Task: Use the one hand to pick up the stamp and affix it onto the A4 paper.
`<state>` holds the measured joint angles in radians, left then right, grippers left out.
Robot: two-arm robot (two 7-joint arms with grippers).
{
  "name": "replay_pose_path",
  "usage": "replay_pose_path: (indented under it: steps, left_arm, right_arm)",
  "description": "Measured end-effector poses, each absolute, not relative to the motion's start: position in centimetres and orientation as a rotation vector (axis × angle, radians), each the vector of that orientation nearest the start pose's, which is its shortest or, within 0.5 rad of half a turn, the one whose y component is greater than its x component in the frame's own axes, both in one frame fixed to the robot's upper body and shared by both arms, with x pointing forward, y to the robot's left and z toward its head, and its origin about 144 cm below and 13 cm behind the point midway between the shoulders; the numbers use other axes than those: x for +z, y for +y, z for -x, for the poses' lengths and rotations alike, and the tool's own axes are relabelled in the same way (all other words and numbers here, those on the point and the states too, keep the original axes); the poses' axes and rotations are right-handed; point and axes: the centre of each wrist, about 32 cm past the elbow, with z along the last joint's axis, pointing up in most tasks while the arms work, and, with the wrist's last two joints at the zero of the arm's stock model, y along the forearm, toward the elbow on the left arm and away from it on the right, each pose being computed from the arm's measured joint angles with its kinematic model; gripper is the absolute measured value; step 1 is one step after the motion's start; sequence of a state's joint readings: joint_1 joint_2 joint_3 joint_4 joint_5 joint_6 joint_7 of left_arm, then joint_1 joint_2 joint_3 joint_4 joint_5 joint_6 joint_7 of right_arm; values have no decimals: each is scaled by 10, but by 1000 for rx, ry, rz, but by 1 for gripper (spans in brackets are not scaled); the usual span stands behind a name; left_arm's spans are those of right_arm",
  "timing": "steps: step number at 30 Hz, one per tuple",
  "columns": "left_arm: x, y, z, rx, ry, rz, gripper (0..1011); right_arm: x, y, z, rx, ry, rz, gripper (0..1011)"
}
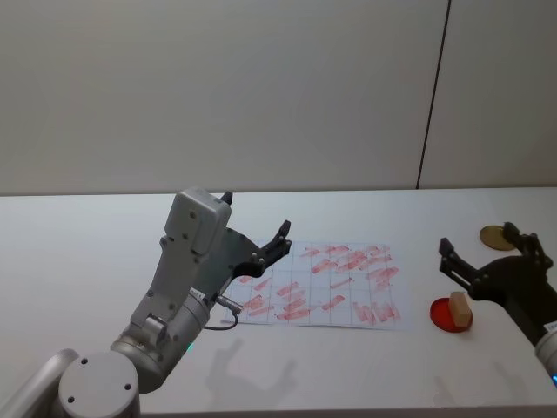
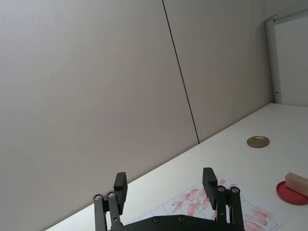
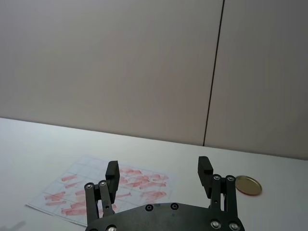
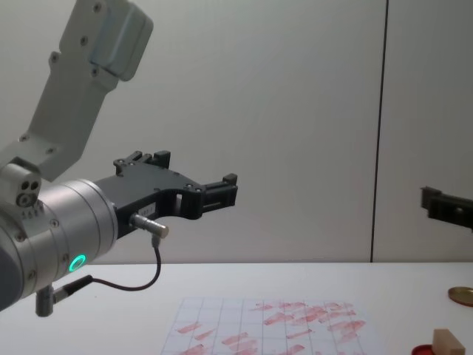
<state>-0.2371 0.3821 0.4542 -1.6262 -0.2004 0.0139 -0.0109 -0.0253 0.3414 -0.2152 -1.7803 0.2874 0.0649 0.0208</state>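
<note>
Jaws apart, the black two-fingered right gripper [image 1: 476, 239] is hovering over the pale tan wooden stamp block [image 1: 459, 305], nearer than the open-jawed left gripper [image 1: 255, 215].

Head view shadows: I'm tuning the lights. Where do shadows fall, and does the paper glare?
Head view: a soft shadow of the left gripper lies on the table, robot-side of the A4 paper. Left wrist view: paper evenly lit, no glare.
</note>
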Motion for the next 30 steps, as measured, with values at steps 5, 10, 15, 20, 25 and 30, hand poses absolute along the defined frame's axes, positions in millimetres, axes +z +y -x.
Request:
replay_pose_path:
  steps: [5,10,15,20,25,30]
  left_arm:
    - [1204,198,-492,1124,-268,-61,993]
    - [1204,198,-492,1124,-268,-61,993]
    - [1204,198,-492,1124,-268,-61,993]
    - [1204,198,-492,1124,-268,-61,993]
    - [1204,198,-492,1124,-268,-61,993]
    - [1204,198,-492,1124,-268,-61,993]
  right_arm:
    - [1189,-245,-442,-1332,-35,27,1001]
    - [1185,-251,-446,-1382,-1,68,1001]
    - [1181,-255,-453,-1420,34,104,1001]
    - [1174,-258,-464,-1455,87,145,1001]
    - [1168,-258,-474,-1477,139,173,1001]
    - [1162,-256,-483,-1487,183,192,1001]
